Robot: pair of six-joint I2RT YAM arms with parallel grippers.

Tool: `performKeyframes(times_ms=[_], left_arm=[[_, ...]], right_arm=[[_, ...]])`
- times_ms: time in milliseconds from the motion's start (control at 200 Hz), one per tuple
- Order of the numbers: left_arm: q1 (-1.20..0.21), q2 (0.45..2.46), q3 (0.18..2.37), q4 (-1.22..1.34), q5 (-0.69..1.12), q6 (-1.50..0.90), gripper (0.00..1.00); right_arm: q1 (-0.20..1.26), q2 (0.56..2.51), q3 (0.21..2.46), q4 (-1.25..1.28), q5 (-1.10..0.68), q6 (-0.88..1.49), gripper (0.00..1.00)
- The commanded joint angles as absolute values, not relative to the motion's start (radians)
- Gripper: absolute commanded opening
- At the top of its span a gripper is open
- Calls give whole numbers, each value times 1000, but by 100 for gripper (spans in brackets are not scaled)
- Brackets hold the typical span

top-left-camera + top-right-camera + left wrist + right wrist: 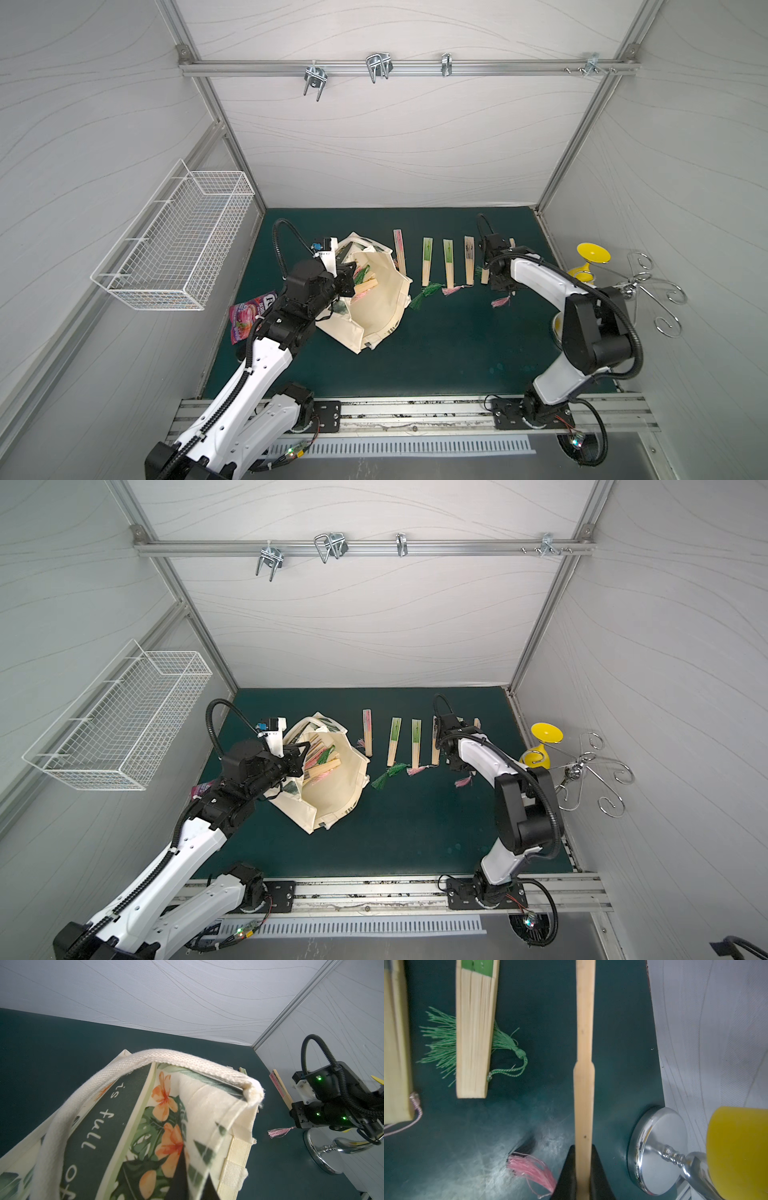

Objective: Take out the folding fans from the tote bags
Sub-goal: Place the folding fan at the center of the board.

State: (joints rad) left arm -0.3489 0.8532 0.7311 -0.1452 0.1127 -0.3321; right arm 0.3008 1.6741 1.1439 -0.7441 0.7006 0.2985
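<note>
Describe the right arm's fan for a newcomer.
On the mat, a row of fans runs from the tote bag toward the chrome stand. The held fan is at the stand end: unlike its loose green-tasselled neighbour, it sits clamped by the right gripper, jaws shut, pink tassel trailing.

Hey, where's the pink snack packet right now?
In a top view the pink snack packet lies at the green mat's left edge, partly hidden by the left arm, left of the tote bag.
</note>
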Motion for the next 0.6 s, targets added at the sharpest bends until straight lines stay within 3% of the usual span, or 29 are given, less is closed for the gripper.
performKeyframes(times_ms=[0,590], left_arm=[[-345,825,746,-45,127,-329,0],[-345,850,757,-38,143,-336,0]], right_arm=[[272,1724,1186,-715,755,263,0],[177,2035,1356,-673,813,147,0]])
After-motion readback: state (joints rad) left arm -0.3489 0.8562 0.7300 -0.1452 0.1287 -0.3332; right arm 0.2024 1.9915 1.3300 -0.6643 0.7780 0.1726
